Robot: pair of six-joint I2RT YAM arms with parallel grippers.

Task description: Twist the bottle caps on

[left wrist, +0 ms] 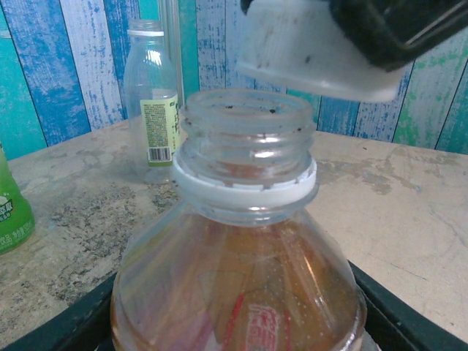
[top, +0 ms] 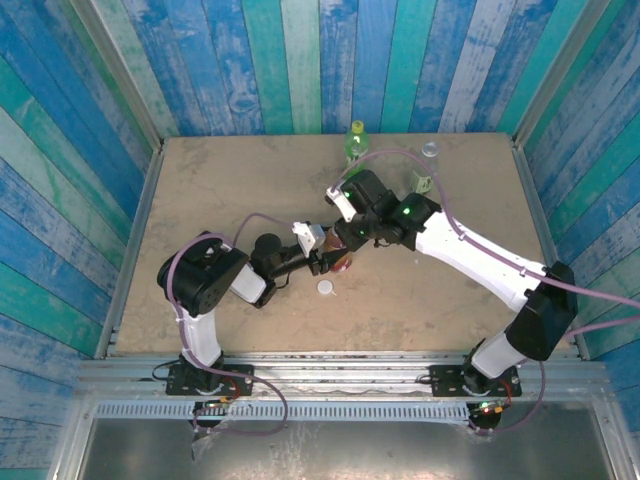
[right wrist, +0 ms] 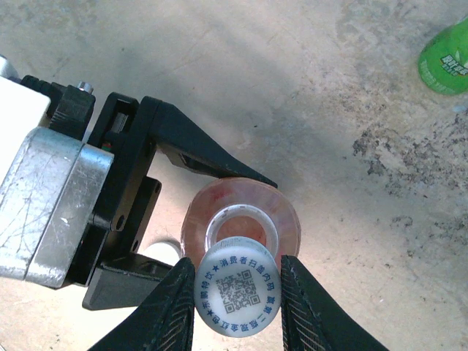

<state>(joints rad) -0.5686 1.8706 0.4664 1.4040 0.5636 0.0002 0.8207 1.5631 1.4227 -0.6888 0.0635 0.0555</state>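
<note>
My left gripper [top: 328, 263] is shut on the amber bottle [left wrist: 241, 292], which stands upright with a red label and a bare threaded neck [left wrist: 247, 124]. My right gripper [top: 350, 238] is shut on a white cap [right wrist: 239, 295] with a printed code on top. In the left wrist view this cap [left wrist: 314, 58] hangs tilted a little above the neck, off to one side and apart from it. Another white cap [top: 326, 288] lies on the table beside the bottle. The green bottle [top: 356, 140] and the clear bottle [left wrist: 150, 95] with a green label stand at the back.
The table [top: 220, 190] is a mottled beige slab walled by blue and green planks. Both arms meet near its middle, and the left gripper's black fingers [right wrist: 197, 150] wrap the amber bottle [right wrist: 281, 212] just under the right one.
</note>
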